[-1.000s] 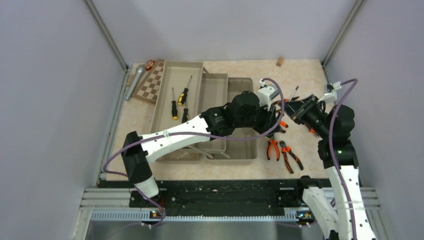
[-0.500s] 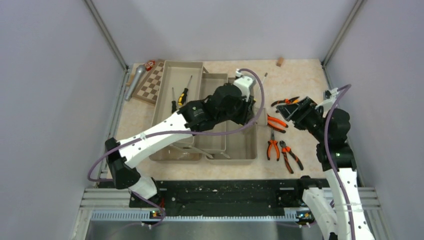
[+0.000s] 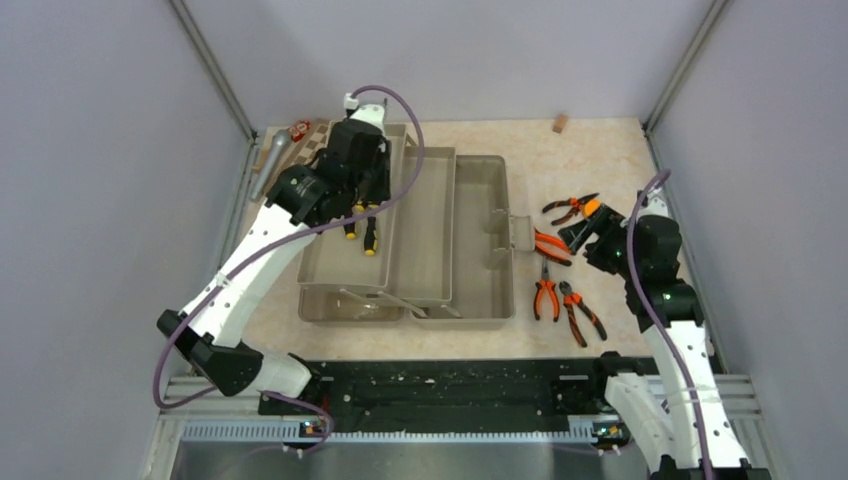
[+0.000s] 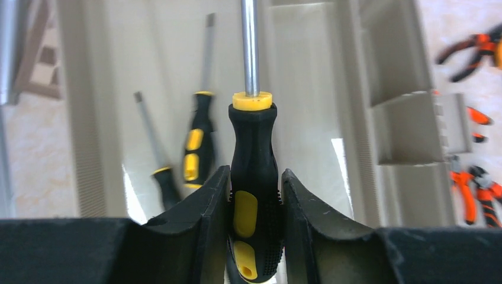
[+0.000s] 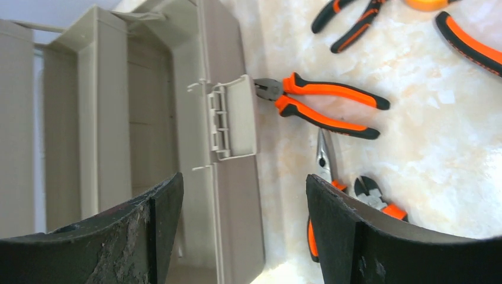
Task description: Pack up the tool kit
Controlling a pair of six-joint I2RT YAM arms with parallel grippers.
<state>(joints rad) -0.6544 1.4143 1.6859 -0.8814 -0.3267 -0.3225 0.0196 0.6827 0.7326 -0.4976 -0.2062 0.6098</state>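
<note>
The tool kit's toolbox stands open with its beige trays [image 3: 425, 240] spread side by side. My left gripper [image 3: 362, 205] hangs over the leftmost tray [image 4: 154, 71], shut on a yellow-black screwdriver [image 4: 254, 154] by its handle, the shaft pointing away. Three more screwdrivers [image 4: 198, 142] lie in that tray [image 3: 345, 265]. My right gripper [image 3: 580, 235] is open and holds nothing. In the right wrist view it [image 5: 243, 186] hovers above the toolbox's right edge and its latch [image 5: 234, 118]. Orange-handled pliers [image 5: 328, 106] lie on the table to the right, with several more [image 3: 560, 300] around.
A brown-and-cream chessboard [image 3: 305, 150] and a silver microphone [image 3: 272, 160] lie at the far left, behind the left arm. A small brown block [image 3: 560, 123] sits at the back edge. Grey walls close in on both sides.
The left arm has swung from the toolbox's right side to the leftmost tray, carrying the screwdriver. The right gripper has opened and drawn back toward the pliers.
</note>
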